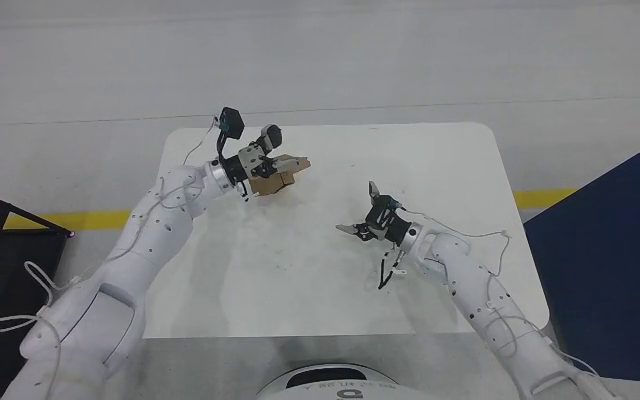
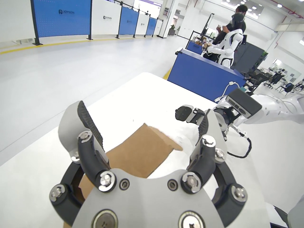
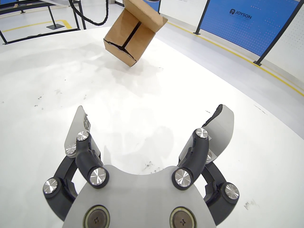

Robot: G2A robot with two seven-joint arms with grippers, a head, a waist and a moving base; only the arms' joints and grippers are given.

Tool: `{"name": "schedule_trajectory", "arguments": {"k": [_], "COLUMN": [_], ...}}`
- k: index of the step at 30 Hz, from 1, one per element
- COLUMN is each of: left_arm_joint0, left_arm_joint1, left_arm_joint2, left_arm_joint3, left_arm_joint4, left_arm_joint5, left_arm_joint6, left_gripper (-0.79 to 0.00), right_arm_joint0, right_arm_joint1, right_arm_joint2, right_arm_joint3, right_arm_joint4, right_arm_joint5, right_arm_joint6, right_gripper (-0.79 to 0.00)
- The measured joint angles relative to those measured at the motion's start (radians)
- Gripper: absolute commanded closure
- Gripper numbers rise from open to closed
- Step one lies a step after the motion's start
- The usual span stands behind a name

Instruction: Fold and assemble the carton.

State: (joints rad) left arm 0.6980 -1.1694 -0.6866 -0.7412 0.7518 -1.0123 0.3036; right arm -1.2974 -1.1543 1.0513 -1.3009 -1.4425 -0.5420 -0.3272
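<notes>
The left pincer (image 2: 144,110) hangs over the far left part of the white counter (image 1: 300,290). Its jaws are spread wide, with a flap of the brown carton (image 3: 128,41) running between them and passing under one finger (image 2: 91,125). The carton hangs tilted below this pincer with its slit bottom flaps facing the right arm. Whether its lowest corner touches the counter cannot be told. The right pincer (image 3: 152,109) hovers low over the counter's middle right, jaws apart and holding nothing, well apart from the carton.

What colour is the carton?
The carton is plain brown cardboard, seen best in the right wrist view.
</notes>
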Motion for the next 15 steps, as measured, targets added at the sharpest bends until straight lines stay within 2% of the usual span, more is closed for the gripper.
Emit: {"name": "schedule_trajectory", "arguments": {"k": [5, 8, 15], "left_arm_joint0": [-0.035, -0.057, -0.069], "left_arm_joint1": [-0.01, -0.01, 0.012], "left_arm_joint2": [0.099, 0.132, 0.172], "left_arm_joint3": [0.013, 0.03, 0.005], "left_arm_joint4": [-0.12, -0.179, -0.256], "left_arm_joint5": [0.0, 0.0, 0.0], "left_arm_joint6": [-0.144, -0.207, -0.259], "left_gripper": [-0.785, -0.785, -0.785], "right_arm_joint0": [0.006, 0.008, 0.017], "right_arm_joint1": [-0.001, -0.001, 0.0], "right_arm_joint2": [0.001, 0.003, 0.01], "right_arm_joint3": [0.009, 0.013, 0.028], "right_arm_joint4": [0.006, 0.011, 0.022], "right_arm_joint5": [-0.002, -0.007, -0.028], "right_arm_joint6": [-0.008, -0.01, -0.021], "right_gripper": [-0.785, -0.785, -0.785]}}
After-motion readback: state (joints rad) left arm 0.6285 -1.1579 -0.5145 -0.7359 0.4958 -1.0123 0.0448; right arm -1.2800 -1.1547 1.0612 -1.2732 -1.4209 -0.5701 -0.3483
